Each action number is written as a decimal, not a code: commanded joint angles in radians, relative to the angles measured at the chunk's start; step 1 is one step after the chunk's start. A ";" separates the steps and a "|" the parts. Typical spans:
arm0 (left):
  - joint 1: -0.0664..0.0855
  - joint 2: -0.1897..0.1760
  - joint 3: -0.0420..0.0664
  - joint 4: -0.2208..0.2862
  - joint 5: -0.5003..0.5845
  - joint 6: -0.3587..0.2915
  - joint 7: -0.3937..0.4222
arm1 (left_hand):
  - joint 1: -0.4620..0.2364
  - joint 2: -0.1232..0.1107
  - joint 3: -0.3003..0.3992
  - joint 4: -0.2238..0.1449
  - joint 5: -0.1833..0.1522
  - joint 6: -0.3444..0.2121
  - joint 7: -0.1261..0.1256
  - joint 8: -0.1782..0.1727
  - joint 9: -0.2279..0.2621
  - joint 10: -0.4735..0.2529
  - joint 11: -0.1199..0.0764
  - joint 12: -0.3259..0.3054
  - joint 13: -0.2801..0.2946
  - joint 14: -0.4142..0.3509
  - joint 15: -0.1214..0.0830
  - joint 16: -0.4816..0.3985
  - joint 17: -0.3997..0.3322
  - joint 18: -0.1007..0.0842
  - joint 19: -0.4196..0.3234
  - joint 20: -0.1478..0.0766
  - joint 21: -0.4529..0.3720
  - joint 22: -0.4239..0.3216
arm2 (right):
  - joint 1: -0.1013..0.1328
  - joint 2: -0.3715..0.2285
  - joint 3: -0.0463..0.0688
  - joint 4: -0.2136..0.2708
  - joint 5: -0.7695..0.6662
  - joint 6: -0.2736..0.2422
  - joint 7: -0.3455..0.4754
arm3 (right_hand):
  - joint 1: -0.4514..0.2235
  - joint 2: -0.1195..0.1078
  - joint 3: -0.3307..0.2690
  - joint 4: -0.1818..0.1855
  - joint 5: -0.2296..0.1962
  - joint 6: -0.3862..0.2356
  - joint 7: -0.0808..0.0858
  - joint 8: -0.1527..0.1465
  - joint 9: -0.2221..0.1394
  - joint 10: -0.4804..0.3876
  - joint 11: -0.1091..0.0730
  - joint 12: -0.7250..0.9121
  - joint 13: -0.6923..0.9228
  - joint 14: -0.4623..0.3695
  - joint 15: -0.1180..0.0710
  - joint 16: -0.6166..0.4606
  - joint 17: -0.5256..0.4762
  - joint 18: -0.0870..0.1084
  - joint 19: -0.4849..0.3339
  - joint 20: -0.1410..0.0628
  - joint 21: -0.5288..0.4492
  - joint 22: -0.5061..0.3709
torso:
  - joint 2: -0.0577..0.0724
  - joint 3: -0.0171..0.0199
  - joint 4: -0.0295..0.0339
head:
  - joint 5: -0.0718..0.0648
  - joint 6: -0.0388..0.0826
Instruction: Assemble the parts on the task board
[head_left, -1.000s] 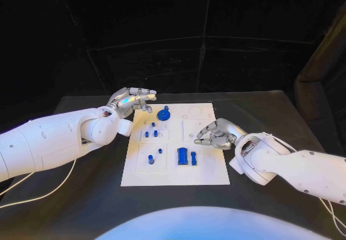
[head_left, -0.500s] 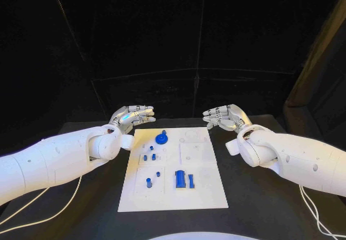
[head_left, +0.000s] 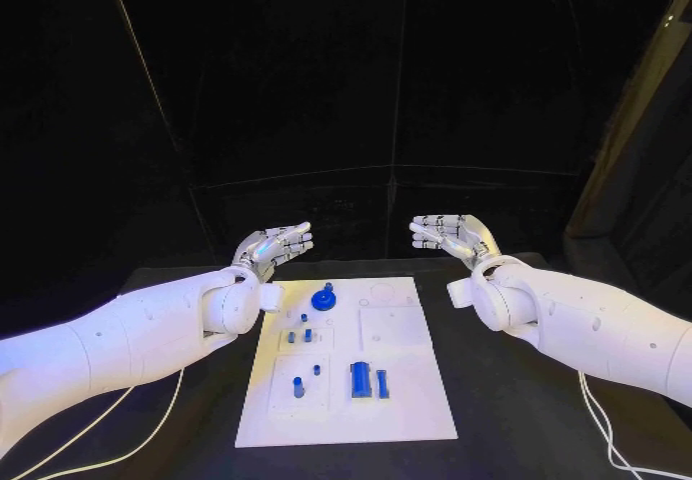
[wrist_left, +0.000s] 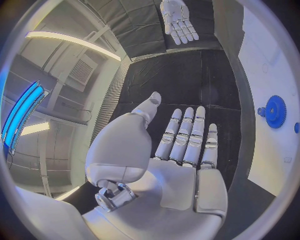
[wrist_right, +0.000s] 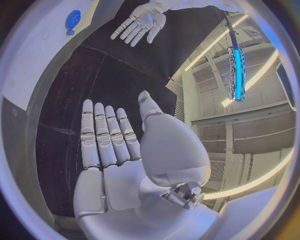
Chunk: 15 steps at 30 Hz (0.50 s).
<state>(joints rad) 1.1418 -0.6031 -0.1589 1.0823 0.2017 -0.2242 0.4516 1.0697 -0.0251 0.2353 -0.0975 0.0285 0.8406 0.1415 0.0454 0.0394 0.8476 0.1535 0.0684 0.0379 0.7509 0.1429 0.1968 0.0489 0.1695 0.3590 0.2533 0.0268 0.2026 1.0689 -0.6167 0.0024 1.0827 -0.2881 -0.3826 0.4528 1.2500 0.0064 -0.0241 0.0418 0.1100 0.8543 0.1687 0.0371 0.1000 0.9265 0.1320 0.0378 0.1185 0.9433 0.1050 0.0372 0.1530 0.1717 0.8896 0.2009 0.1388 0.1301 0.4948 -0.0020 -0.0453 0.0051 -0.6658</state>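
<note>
The white task board (head_left: 404, 355) lies in the middle of the black table. A blue gear (head_left: 323, 297) stands at its far left, with small blue pegs (head_left: 304, 335) below it and a larger blue block (head_left: 361, 379) nearer me. My left hand (head_left: 277, 243) is raised above the table beyond the board's far left corner, fingers stretched flat and holding nothing. My right hand (head_left: 451, 235) hovers beyond the far right corner, likewise flat and empty. The left wrist view shows the left hand (wrist_left: 181, 145) with straight fingers and the gear (wrist_left: 274, 111); the right wrist view shows the right hand (wrist_right: 112, 145) the same way.
Black curtains hang behind the table's far edge (head_left: 361, 265). Bare black tabletop (head_left: 526, 400) lies on both sides of the board. A white cable (head_left: 599, 420) runs down at the right, another (head_left: 137, 425) at the left.
Both hands have moved back beyond the board's far edge, fingers uncurling flat. The camera view has tilted upward.
</note>
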 joint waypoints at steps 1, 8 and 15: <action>-0.004 -0.010 0.009 0.027 -0.014 -0.030 0.005 | -0.353 0.025 -0.078 0.098 -0.029 -0.278 -0.047 -0.045 -0.039 -0.280 -0.051 -0.068 -0.038 -0.248 -0.047 -0.065 -0.049 -0.058 -0.119 -0.083 -0.027 -0.067 | -0.001 -0.009 0.000 0.032 0.016 -0.032 0.004 | -0.412 -0.006 0.024 -0.042 -0.037 -0.282 -0.056 -0.037 -0.100 -0.306 -0.043 -0.038 -0.039 -0.311 -0.035 -0.037 -0.051 -0.058 -0.294 -0.066 -0.046 -0.043 | 0.013 0.0005 0.0112 | -0.002 0.015; -0.027 -0.053 0.047 0.146 -0.063 -0.163 0.021 | -0.526 0.025 -0.118 0.098 -0.029 -0.413 -0.070 -0.045 -0.039 -0.417 -0.076 -0.068 -0.038 -0.369 -0.070 -0.097 -0.049 -0.078 -0.175 -0.126 -0.027 -0.100 | -0.006 -0.054 -0.001 0.165 0.096 -0.136 0.022 | -0.609 -0.006 0.024 -0.042 -0.110 -0.417 -0.082 -0.037 -0.100 -0.452 -0.132 -0.038 -0.118 -0.460 -0.105 -0.037 -0.075 -0.080 -0.434 -0.098 -0.068 -0.130 | 0.045 0.0018 0.0410 | -0.005 0.060; -0.064 -0.124 0.111 0.342 -0.142 -0.383 0.048 | -0.664 0.025 -0.145 0.098 -0.029 -0.522 -0.141 -0.045 -0.039 -0.526 -0.153 -0.068 -0.038 -0.466 -0.143 -0.122 -0.049 -0.096 -0.221 -0.160 -0.027 -0.126 | -0.014 -0.123 -0.002 0.369 0.218 -0.295 0.051 | -0.771 -0.006 0.024 -0.042 -0.110 -0.527 -0.169 -0.037 -0.100 -0.572 -0.132 -0.038 -0.118 -0.582 -0.105 -0.037 -0.153 -0.091 -0.549 -0.124 -0.139 -0.130 | 0.049 0.0020 0.0453 | -0.005 0.066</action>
<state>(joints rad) 1.0778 -0.7234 -0.0501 1.4040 0.1310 -0.4545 0.4628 0.5481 -0.0014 0.1204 -0.0073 0.0076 0.4304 0.0346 0.0079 0.0032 0.4341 0.0474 0.0074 0.0036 0.3845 0.0352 0.1010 0.0036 0.1000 0.1882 0.1248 0.0084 0.1038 1.0529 -0.7354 -0.0001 1.4328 -0.1624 -0.5581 0.4690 0.6465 0.0008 -0.0018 0.0091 0.0165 0.4410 0.0742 0.0077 0.0089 0.4780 0.0267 0.0072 0.0168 0.4873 0.0105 0.0084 0.0481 0.1125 0.4593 0.1043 0.0329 0.0252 0.5397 -0.0003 -0.0037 0.0000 -0.6007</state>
